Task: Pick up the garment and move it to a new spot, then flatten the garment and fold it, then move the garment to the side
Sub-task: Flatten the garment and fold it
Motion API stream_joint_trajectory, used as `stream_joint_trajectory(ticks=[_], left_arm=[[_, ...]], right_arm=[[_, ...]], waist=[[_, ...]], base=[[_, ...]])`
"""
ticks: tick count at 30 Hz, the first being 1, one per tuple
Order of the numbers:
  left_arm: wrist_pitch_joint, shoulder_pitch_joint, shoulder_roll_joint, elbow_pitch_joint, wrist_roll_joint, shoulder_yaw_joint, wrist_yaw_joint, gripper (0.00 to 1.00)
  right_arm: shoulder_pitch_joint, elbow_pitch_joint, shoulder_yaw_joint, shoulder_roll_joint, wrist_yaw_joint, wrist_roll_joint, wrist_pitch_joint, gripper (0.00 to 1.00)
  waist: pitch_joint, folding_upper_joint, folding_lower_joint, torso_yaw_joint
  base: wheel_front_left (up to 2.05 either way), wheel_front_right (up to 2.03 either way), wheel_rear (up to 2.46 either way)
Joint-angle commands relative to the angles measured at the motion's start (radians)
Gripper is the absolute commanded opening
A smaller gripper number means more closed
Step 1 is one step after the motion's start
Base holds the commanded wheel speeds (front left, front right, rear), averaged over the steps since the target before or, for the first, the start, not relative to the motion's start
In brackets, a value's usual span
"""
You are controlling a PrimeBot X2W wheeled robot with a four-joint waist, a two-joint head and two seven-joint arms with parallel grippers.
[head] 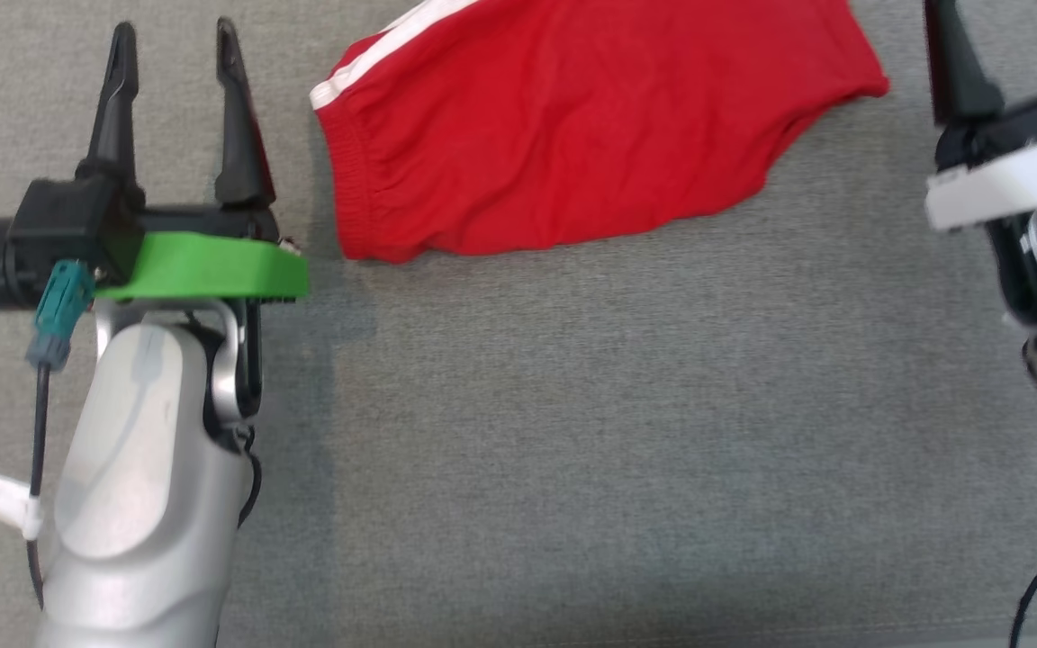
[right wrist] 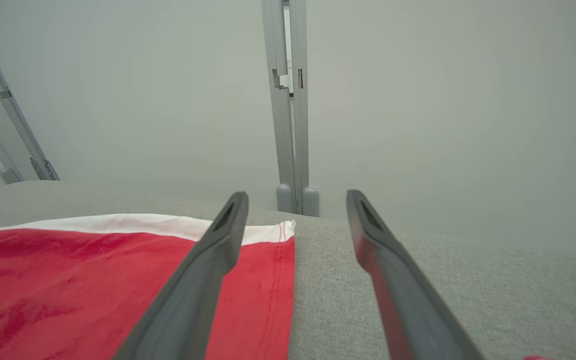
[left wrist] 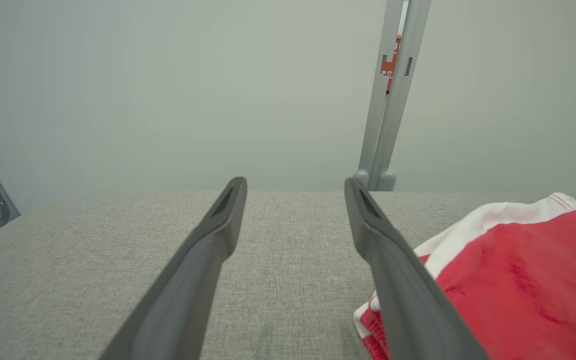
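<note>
Lying limp on the grey woven table cover point(head: 617, 432), the red garment point(head: 572, 126) sat between the two grippers, and neither one held it. The left gripper point(head: 175, 36) hovered just beside the garment's gathered waistband point(head: 349, 180) with its jaws spread wide on nothing. The right gripper point(head: 1005, 36) stood off the garment's opposite end, beyond the stitched hem point(right wrist: 275, 280), with its jaws likewise apart and empty. Both sets of fingers pointed past the cloth rather than over it, so a closing there would probably have caught only air. A pinch too shallow might have lifted the top layer alone, letting the under layer sag and crease the fold. The cover looked coarse and grippy, so dragging the garment across it could have bunched the soft fabric. The garment appeared to be a thin, smooth knit, doubled over into a rough wedge, its lower edge wavy and uneven. A white stripe point(head: 392, 40) ran along the garment's far edge, and the waistband was ribbed with elastic puckers. The fingers were long, dark, hard and tapered, which suggested little purchase on slippery cloth.
</note>
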Motion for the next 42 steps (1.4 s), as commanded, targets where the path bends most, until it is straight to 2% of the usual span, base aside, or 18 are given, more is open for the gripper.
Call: stream_joint_trajectory(ticks=[1, 11, 19, 33, 42], left_arm=[[-0.004, 0.039, 0.012, -0.016, 0.012, 0.012, 0.009, 1.0], [-0.004, 0.21, 0.041, -0.072, 0.021, 0.066, 0.038, 1.0], [-0.001, 0.284, 0.042, -0.076, 0.008, 0.073, 0.052, 1.0], [0.003, 0.274, 0.042, -0.082, 0.006, 0.057, 0.056, 1.0], [0.003, 0.196, 0.011, -0.147, 0.037, -0.003, 0.053, 1.0]], right_arm=[[0.05, -0.025, -0.024, 0.021, -0.002, -0.013, -0.002, 1.0], [0.302, -0.148, -0.124, 0.117, -0.002, -0.071, -0.002, 1.0], [0.413, -0.193, -0.14, 0.135, -0.002, -0.096, -0.002, 1.0], [0.428, -0.223, -0.17, 0.127, -0.002, -0.099, 0.036, 1.0], [0.297, -0.19, -0.13, 0.056, -0.002, -0.065, 0.082, 1.0]], waist=[[-0.047, 0.0, 0.0, -0.05], [-0.122, 0.0, 0.0, -0.114], [-0.148, 0.0, 0.0, -0.129], [-0.131, 0.0, 0.0, -0.113], [-0.017, 0.0, 0.0, -0.024]], base=[[0.0, 0.0, 0.0], [0.0, 0.0, 0.0], [0.0, 0.0, 0.0], [0.0, 0.0, 0.0], [0.0, 0.0, 0.0]])
